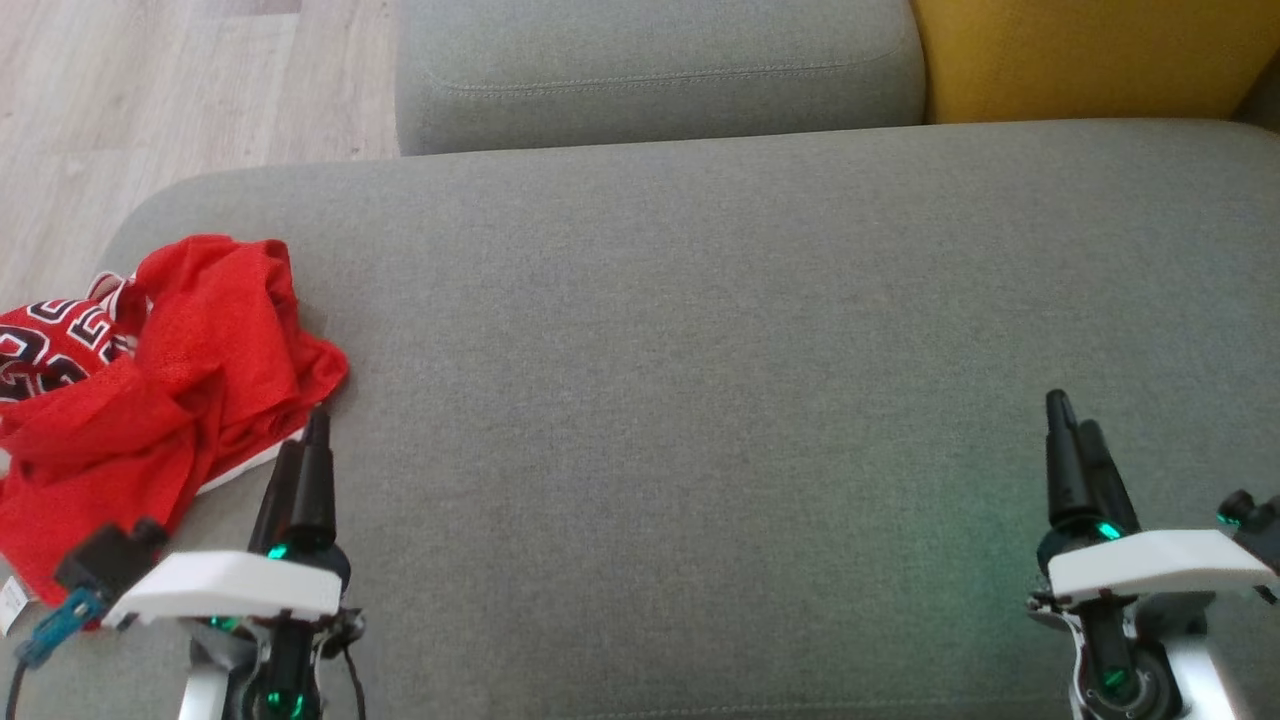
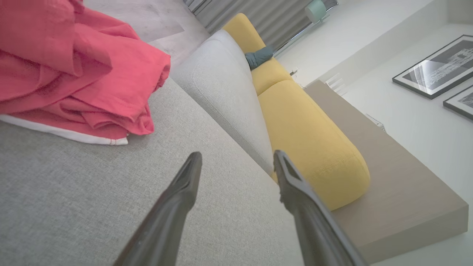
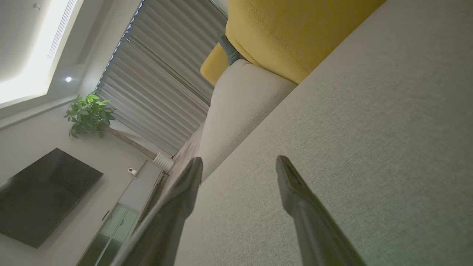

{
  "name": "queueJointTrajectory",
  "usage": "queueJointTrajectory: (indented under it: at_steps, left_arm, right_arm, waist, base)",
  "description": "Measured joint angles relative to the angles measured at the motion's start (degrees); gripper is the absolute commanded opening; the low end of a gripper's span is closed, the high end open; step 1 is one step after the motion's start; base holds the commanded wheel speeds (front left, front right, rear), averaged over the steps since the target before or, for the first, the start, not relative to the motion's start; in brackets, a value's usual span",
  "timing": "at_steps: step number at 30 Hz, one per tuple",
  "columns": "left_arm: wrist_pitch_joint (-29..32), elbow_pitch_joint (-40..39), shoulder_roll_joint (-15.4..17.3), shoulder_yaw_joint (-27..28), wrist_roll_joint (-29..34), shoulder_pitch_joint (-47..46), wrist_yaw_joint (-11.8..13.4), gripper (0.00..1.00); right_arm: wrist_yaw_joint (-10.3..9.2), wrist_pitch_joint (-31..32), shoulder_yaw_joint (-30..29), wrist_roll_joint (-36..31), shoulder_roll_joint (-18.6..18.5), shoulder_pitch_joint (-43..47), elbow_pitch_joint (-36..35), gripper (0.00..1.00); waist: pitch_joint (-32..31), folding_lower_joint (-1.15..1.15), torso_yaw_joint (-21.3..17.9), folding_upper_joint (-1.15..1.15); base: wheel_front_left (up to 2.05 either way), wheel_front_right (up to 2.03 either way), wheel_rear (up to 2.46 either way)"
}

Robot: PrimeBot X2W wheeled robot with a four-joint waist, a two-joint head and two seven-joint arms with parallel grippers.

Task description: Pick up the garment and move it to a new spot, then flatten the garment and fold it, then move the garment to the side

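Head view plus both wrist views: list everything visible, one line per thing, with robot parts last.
garment: one, red with white trim and black-and-white lettering, crumpled at the seat's left end
sofa seat: one, grey, across the foreground
back cushion: one, grey, behind the seat
yellow cushions: at least two, yellow, beside the back cushion
floor: one, pale wood, beyond the seat's left end
curtain: one, grey, far wall
plant: one, green, beside the curtain
screen: one, black, on the wall
framed pictures: two, black-framed, on a white wall
left claw: one, dark, open, beside the garment
right claw: one, dark, open, over the seat's right end
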Motion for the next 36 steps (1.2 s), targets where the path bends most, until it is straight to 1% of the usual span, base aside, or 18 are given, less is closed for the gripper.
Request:
queueJointTrajectory:
  at_steps: [18, 26, 36]
  left_arm:
    - [-3.0, -0.5, 0.3, -1.0, 13.9, -0.5, 0.0, 1.00]
    - [-4.1, -0.3, 0.6, -2.3, 19.6, -0.5, 0.0, 1.00]
    - [-5.7, 0.2, 0.8, -2.6, 25.7, -0.4, 0.0, 1.00]
  right_arm:
    - [0.00, -2.0, 2.7, -13.5, -0.3, -0.9, -0.9, 1.00]
    - [0.00, -2.9, 3.5, -19.2, -0.7, -0.8, -1.0, 1.00]
    - [0.00, -3.6, 4.2, -25.7, -0.8, -0.8, -0.9, 1.00]
  waist:
    - [-0.2, 0.00, 0.1, 0.00]
    - [-0.3, 0.00, 0.0, 0.00]
    - [-0.5, 0.00, 0.1, 0.00]
  base:
    - [0.00, 0.00, 0.00]
    - [0.00, 0.00, 0.00]
    - [0.00, 0.00, 0.00]
